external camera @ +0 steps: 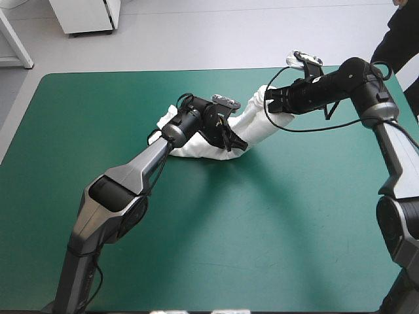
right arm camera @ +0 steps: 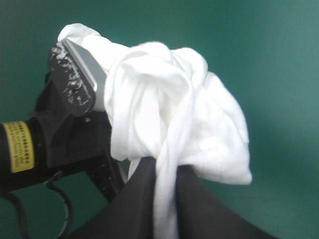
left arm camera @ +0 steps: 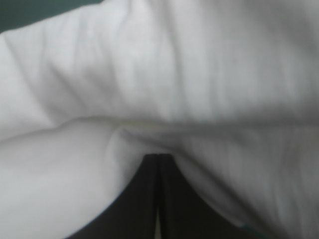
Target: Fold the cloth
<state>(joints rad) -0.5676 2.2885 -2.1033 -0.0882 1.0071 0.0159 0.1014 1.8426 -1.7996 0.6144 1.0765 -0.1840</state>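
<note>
The white T-shirt (external camera: 258, 123) lies as a crumpled, stretched heap at the back middle of the table, spanning between both grippers. My left gripper (external camera: 238, 144) sits at the heap's near edge. In the left wrist view it (left arm camera: 158, 158) is shut, its tips buried in a fold of the T-shirt (left arm camera: 149, 74), which fills the view. My right gripper (external camera: 270, 99) holds the far right end high above the cover. Its fingers (right arm camera: 167, 172) are shut on a twisted strand of the T-shirt (right arm camera: 169, 99). The left arm's wrist (right arm camera: 65, 119) shows just beyond the bunched cloth.
The teal-green cover (external camera: 275, 222) stretches wide in front of the heap and to both sides. The table's far edge (external camera: 196, 70) runs a short way behind the shirt.
</note>
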